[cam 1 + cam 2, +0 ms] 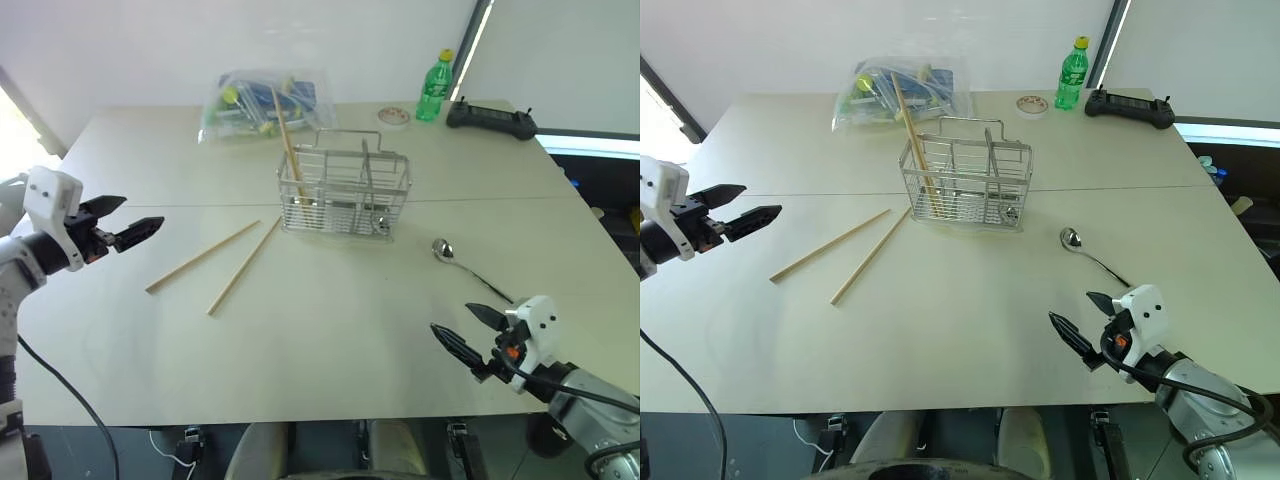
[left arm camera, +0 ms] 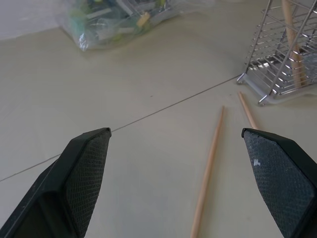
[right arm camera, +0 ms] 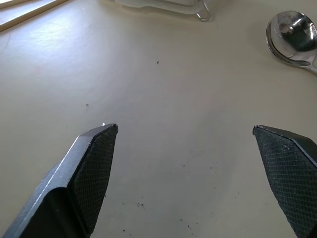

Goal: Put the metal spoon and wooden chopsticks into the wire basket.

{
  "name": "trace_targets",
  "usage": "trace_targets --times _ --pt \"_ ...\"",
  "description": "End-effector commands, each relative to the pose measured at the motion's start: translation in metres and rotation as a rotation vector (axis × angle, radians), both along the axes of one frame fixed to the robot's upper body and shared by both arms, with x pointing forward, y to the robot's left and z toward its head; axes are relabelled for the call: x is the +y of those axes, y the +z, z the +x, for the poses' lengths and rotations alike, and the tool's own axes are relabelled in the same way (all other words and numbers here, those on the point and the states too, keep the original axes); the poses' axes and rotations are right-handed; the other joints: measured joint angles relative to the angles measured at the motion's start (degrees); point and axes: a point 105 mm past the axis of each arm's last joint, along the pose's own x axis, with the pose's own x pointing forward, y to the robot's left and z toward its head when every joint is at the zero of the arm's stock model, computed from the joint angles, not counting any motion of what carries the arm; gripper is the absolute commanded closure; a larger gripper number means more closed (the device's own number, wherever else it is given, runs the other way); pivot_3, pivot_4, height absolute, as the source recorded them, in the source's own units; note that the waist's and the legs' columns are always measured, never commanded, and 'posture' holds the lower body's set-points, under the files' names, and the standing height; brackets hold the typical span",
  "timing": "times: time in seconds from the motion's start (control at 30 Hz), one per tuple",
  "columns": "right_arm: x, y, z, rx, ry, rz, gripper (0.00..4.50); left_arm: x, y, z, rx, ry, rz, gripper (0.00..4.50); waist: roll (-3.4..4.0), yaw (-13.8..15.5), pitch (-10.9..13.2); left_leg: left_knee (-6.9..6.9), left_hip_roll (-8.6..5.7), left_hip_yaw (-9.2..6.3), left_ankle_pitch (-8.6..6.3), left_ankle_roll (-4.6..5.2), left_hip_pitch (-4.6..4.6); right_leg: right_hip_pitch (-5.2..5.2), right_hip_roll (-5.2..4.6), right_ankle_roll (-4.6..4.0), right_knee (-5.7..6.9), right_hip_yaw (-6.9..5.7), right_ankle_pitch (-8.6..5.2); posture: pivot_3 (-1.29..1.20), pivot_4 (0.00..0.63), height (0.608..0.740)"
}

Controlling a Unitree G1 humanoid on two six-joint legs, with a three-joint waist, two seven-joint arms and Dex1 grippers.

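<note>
Big beige table [image 1: 330, 340] with a seam line across it. Wire basket [image 1: 345, 192] stands upright near the table middle, just short of the seam; 1 chopstick [image 1: 289, 145] leans inside its left compartment, sticking out above the rim. Clear plastic bag [image 1: 262, 103] of colourful items lies behind the basket, toward the far edge. Black controller [image 1: 490, 119] at far right, green bottle [image 1: 433, 88] beside it, small round tape roll [image 1: 393, 117] left of the bottle. 2 loose chopsticks [image 1: 222, 260] lie flat on the table left-front of the basket, angled, the nearer ends spread apart, far ends close to the basket's base. Metal spoon [image 1: 462, 262] lies on the table right-front of the basket, bowl toward the basket, handle running toward the right gripper. Left gripper [image 1: 122, 228] hovers over the left table edge, fingers spread wide, empty. Right gripper [image 1: 468, 335] low near the front right, fingers wide apart, empty, just short of the spoon handle.
</note>
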Motion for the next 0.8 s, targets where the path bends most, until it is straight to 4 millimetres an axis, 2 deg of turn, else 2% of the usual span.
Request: trace_targets --times 0.03,0.17,0.3,0.4,0.47,0.63,0.8 --pt "-0.008 0.015 0.006 -0.061 0.009 -0.043 0.0 -0.019 0.019 -0.005 -0.054 -0.067 0.006 0.03 0.0 0.0 0.0 0.04 0.0 0.0 0.0 0.0 0.0 0.02 0.0 0.0 0.01 0.0 0.0 0.0 0.15 0.69" --pt "-0.021 0.034 0.015 -0.095 0.036 -0.103 0.0 -0.062 0.019 -0.017 -0.027 -0.246 0.02 0.03 0.01 0.0 0.0 0.22 0.0 0.0 0.0 0.0 -0.02 0.08 -0.02 0.0 0.02 0.01 0.0 0.0 0.15 0.69" --pt "-0.037 0.051 0.026 -0.112 0.091 -0.201 0.0 -0.114 0.018 -0.041 0.072 -0.509 -0.012 0.03 0.0 0.0 0.0 0.41 -0.01 0.0 -0.01 0.0 -0.03 0.22 0.0 0.0 0.02 -0.01 0.0 0.0 0.15 0.69" --pt "-0.047 0.06 0.04 -0.107 0.126 -0.257 0.0 -0.141 0.014 -0.058 0.138 -0.686 -0.001 0.03 0.01 0.0 0.0 0.48 -0.01 0.0 -0.01 0.0 -0.02 0.25 0.02 -0.01 0.04 -0.02 -0.01 0.0 0.15 0.69" --pt "-0.053 0.062 0.053 -0.094 0.15 -0.301 0.0 -0.157 0.01 -0.057 0.161 -0.736 0.0 0.03 0.04 -0.1 0.1 0.53 -0.01 0.02 -0.01 0.01 -0.01 0.28 0.02 -0.01 0.06 -0.03 -0.01 0.0 0.15 0.69" --pt "-0.056 0.055 0.076 -0.032 0.187 -0.33 0.0 -0.179 0.008 -0.049 0.178 -0.801 -0.015 0.03 0.01 -0.1 0.1 0.58 -0.02 0.02 -0.01 0.03 0.04 0.39 0.04 -0.02 0.07 -0.05 -0.01 0.0 0.15 0.69" --pt "-0.06 0.047 0.099 0.051 0.195 -0.337 0.0 -0.191 0.014 -0.051 0.164 -0.865 -0.037 0.03 0.06 -0.4 0.1 0.57 -0.09 0.04 -0.07 0.14 -0.07 0.31 0.0 -0.01 0.04 -0.02 0.0 0.0 0.15 0.69"
